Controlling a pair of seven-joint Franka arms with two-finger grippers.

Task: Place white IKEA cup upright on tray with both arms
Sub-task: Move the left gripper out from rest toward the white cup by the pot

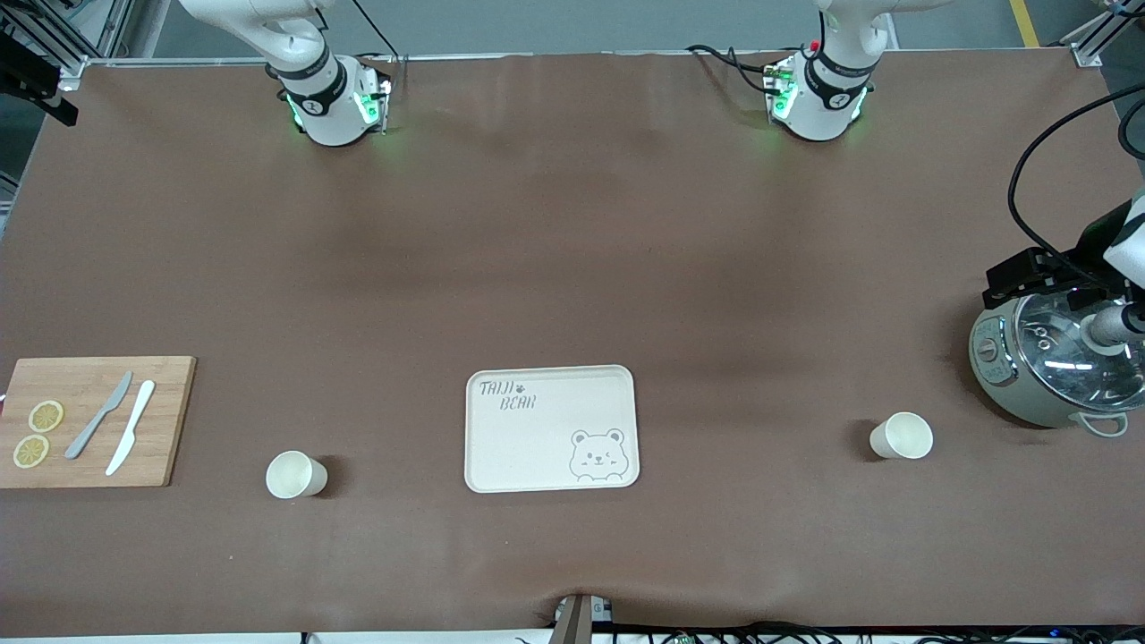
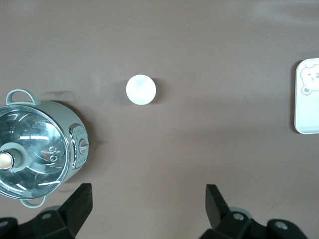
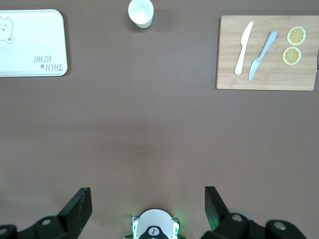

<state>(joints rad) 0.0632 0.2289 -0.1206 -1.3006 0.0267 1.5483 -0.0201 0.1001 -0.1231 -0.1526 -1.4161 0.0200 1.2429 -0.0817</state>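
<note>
- Tray (image 1: 552, 428): flat cream rectangle w/ rounded corners and raised rim, "TAIJI BEAR" lettering plus bear-face drawing; lies mid-bench, toward the front-camera edge, nothing on it.
- Two white cups, both upright on the bench (image 1: 572, 268), both off the tray. One cup (image 1: 902, 436) stands toward the left arm's end, between tray and pot, well apart from each; seen from above in left wrist view as a plain white round mouth (image 2: 141, 89). Other cup (image 1: 296, 474) stands toward the right arm's end, between tray and cutting board, slightly nearer the front camera than the first.
- Left tool (image 2: 149, 206): up in the air over bare bench near the pot, fingers spread wide, released, gripping nothing.
- Right tool (image 3: 148, 209): over bare bench above its own arm's base, fingers spread wide, released, empty.
- Pot (image 1: 1051, 362): round, pale grey-green, glossy glass lid w/ knob, small side handles; at left arm's end of bench, partly covered by the left arm in front view.
- Wooden cutting board (image 1: 94, 420): rectangular, light grain, at right arm's end. On it: grey knife (image 1: 98, 415), white knife (image 1: 131, 427), two lemon slices (image 1: 38, 433).
- Bench cover: matte brown, smooth, faint creases. Nothing stands between either cup and the tray.
</note>
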